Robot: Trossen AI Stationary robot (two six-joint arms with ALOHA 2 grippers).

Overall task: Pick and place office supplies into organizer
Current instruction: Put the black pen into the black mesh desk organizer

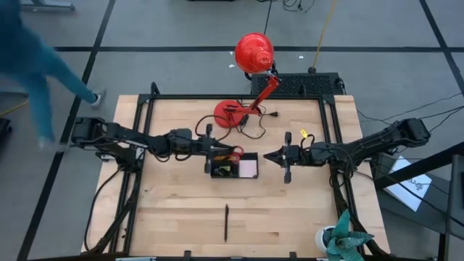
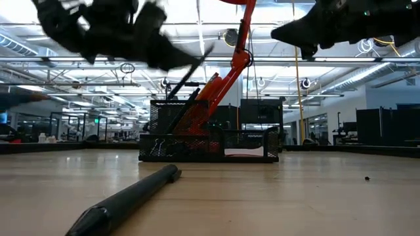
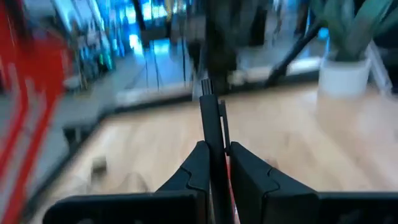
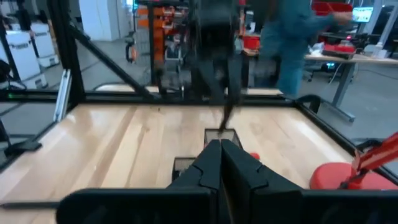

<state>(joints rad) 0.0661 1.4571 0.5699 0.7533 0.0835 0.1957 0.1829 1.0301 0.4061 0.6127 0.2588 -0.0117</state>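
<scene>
My left gripper (image 1: 229, 151) hovers over the black mesh organizer (image 1: 233, 166), shut on a black pen (image 3: 211, 118). In the low view the pen (image 2: 191, 67) slants down from the gripper above the organizer (image 2: 210, 141). The organizer's tall section holds red-handled scissors (image 1: 235, 154) and dark pens; the pink sticky-note pad (image 1: 249, 168) lies in its low section. My right gripper (image 1: 268, 156) is shut and empty, just right of the organizer. Another black pen (image 1: 226, 222) lies flat on the table near the front edge. A small yellow-green piece (image 1: 303, 133) lies in the organizer's left section. My left gripper pinches the black pen's barrel (image 3: 213, 155) between its two fingers (image 3: 198, 167). The pen runs along the fingers and sticks out well past their tips, clip side showing. It is lifted clear of the table, slanting above the organizer; whether its lower end touches the organizer I cannot tell.
A red desk lamp stands behind the organizer, its base (image 1: 230, 114) on the table and its head (image 1: 254, 52) past the far edge. A potted plant (image 1: 341, 241) stands at the front right corner. A person in teal (image 1: 32, 69) moves beyond the table's left side.
</scene>
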